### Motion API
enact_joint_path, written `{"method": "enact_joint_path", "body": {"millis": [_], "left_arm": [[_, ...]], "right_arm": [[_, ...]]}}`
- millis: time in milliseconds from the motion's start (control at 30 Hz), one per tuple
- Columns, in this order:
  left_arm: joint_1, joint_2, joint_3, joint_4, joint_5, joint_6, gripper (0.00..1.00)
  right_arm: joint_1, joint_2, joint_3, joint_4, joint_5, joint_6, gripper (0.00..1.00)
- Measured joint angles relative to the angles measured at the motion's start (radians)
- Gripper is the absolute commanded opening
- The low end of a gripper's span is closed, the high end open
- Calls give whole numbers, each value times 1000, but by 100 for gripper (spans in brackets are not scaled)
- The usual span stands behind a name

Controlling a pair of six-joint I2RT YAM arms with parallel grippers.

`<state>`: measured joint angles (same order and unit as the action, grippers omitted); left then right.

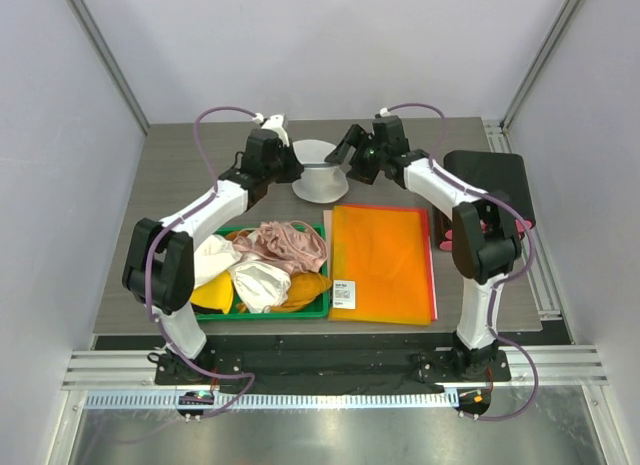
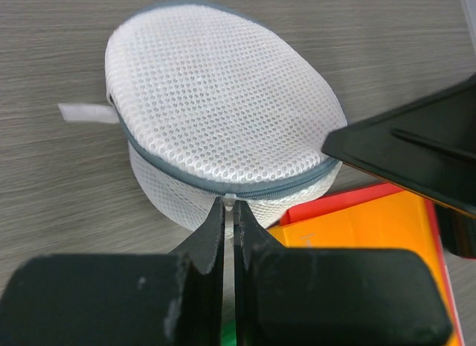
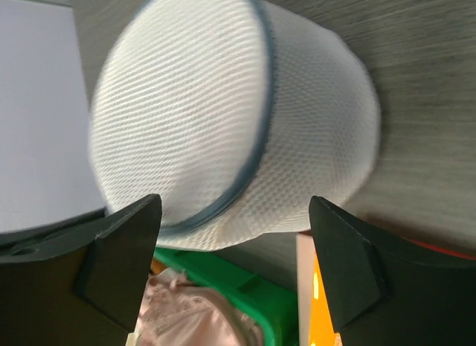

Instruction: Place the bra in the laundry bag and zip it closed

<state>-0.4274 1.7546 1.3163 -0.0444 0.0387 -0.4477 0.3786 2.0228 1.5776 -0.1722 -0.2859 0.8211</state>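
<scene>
Left claw (image 2: 229,212) pinching laundry bag (image 2: 216,100) zipper pull (image 2: 229,199) | right claw (image 3: 234,204) open, facing bag

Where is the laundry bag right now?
In the top view, the laundry bag sits at the far middle of the table, between the left pincer and right pincer, just beyond the orange folder.

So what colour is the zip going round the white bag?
Grey. The zip on the laundry bag shows best in the left wrist view.
</scene>
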Motion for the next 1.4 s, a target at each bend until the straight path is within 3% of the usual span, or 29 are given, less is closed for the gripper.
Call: {"method": "enact_joint_path", "body": {"millis": [267, 367, 400, 467, 500, 567, 700, 833, 867, 1000, 1100, 1267, 1400], "left_arm": [[-16, 4, 6, 12, 27, -21, 0], [-19, 5, 6, 12, 28, -21, 0], [-19, 6, 6, 12, 29, -21, 0], [-21, 7, 7, 11, 32, -21, 0], [-23, 7, 7, 11, 33, -21, 0], [-24, 8, 8, 11, 33, -21, 0], [-27, 12, 7, 11, 33, -20, 0], [-36, 12, 7, 3, 9, -17, 0], [-36, 12, 8, -6, -5, -17, 0], [-25, 12, 8, -29, -43, -29, 0], [26, 10, 0, -30, -62, -48, 0], [112, -24, -47, -62, -142, -51, 0], [111, -75, -86, -72, -198, -58, 0]], "right_arm": [[21, -126, -138, 163, -2, 138, 86], [37, -132, -207, 230, 13, 222, 79], [43, -132, -225, 240, 16, 242, 71], [58, -132, -257, 256, 29, 291, 67], [65, -132, -272, 271, 39, 319, 59], [72, -132, -288, 300, 49, 363, 55], [76, -132, -292, 342, 63, 412, 27], [52, -119, -275, 357, 49, 407, 12], [45, -111, -268, 366, 39, 402, 2], [-3, -17, -189, 404, -107, 357, 1], [-36, 103, -39, 363, -226, 291, 1], [-89, 238, 118, 362, -334, 246, 1], [-119, 307, 202, 399, -415, 259, 1]]}}
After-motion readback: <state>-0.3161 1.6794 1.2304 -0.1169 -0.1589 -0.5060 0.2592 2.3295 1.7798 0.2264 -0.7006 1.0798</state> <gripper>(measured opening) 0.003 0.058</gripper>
